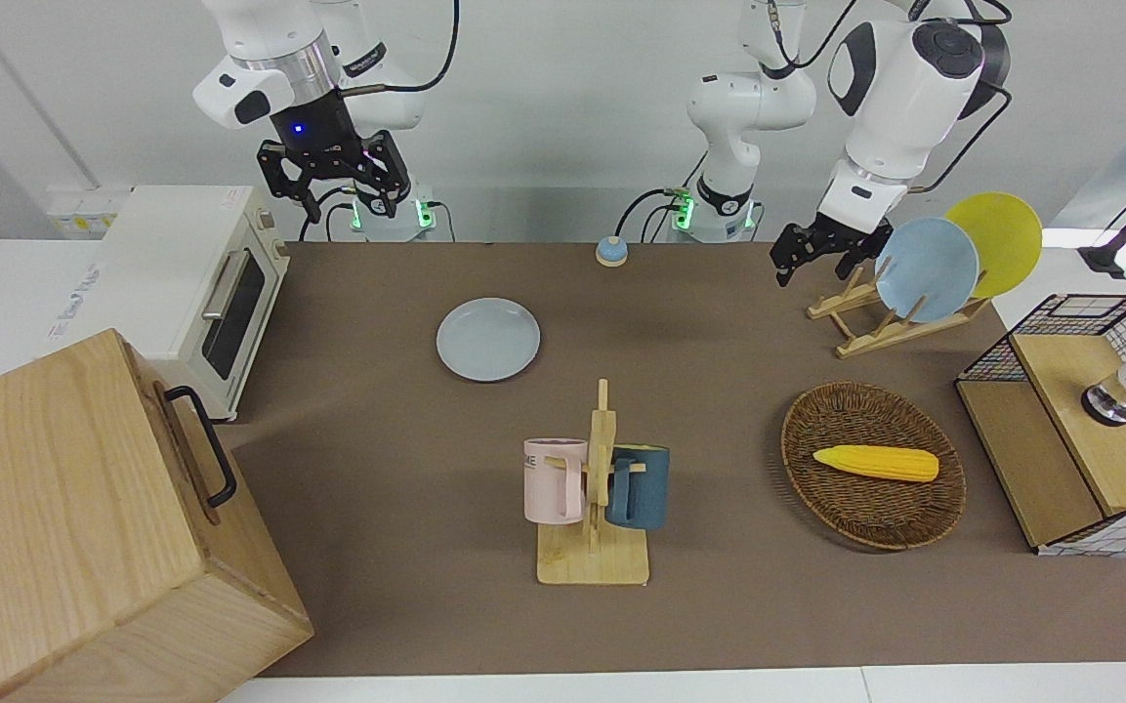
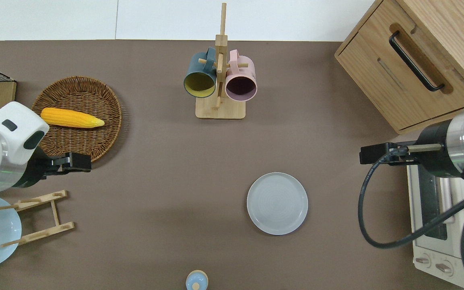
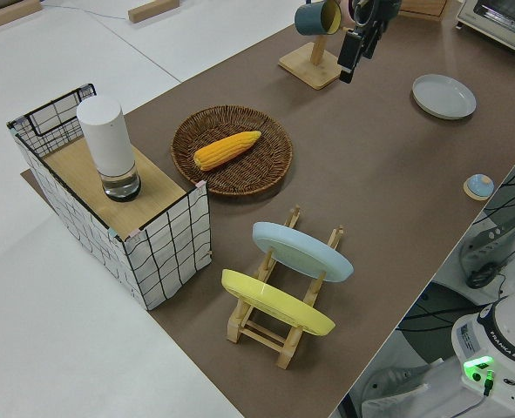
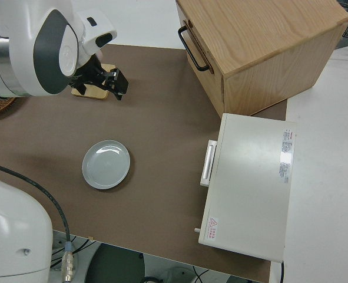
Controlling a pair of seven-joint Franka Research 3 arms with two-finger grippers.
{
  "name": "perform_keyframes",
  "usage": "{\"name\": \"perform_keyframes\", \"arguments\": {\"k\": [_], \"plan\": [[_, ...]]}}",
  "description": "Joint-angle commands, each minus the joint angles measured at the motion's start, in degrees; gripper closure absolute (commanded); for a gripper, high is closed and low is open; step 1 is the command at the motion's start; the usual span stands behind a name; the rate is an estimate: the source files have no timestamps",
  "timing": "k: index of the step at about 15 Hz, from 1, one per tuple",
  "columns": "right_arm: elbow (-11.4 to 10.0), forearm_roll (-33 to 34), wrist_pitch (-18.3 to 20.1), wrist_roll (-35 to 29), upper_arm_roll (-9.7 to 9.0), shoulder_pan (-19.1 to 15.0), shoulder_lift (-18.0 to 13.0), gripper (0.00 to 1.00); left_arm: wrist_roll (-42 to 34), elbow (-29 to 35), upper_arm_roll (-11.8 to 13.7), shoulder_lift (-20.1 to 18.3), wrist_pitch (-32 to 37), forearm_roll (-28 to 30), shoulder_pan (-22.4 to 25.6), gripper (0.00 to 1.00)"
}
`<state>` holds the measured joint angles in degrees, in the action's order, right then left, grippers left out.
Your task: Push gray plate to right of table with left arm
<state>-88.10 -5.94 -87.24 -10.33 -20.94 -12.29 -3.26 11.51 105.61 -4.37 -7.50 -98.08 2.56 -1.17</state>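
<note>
The gray plate [image 2: 277, 203] [image 1: 488, 339] [image 4: 106, 164] lies flat on the brown table [image 2: 167, 161], past the middle toward the right arm's end, with nothing touching it. My left gripper [image 2: 75, 163] [image 1: 816, 256] hangs in the air over the table at the wicker basket's near rim, between the basket and the wooden plate rack. It is a long way from the plate. Its fingers look open, with nothing between them. The right arm is parked, and its gripper [image 1: 338, 186] is open.
A mug rack [image 2: 219, 80] with two mugs stands farther from the robots than the plate. At the left arm's end are a wicker basket [image 2: 77, 117] with corn, a plate rack [image 1: 875, 312] holding a sky-blue and a yellow plate, and a wire crate [image 1: 1070, 420]. A toaster oven [image 2: 437, 225] and a wooden cabinet [image 2: 413, 64] stand at the right arm's end.
</note>
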Motion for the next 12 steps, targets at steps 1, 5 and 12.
{"name": "perform_keyframes", "arguments": {"k": [1,5,12], "plan": [[0.83,-0.92,0.31,-0.12,-0.15,-0.37,0.36,0.005,-0.78,-6.99,0.5,1.08,5.61,-0.54,0.2,0.01],[0.83,-0.92,0.31,-0.12,-0.24,-0.37,0.36,0.005,-0.7,-7.35,0.94,0.91,5.71,-0.54,0.11,0.01],[0.83,-0.92,0.31,-0.12,-0.24,-0.37,0.36,0.005,-0.52,-7.7,0.59,0.56,5.53,-1.24,0.11,0.01]]}}
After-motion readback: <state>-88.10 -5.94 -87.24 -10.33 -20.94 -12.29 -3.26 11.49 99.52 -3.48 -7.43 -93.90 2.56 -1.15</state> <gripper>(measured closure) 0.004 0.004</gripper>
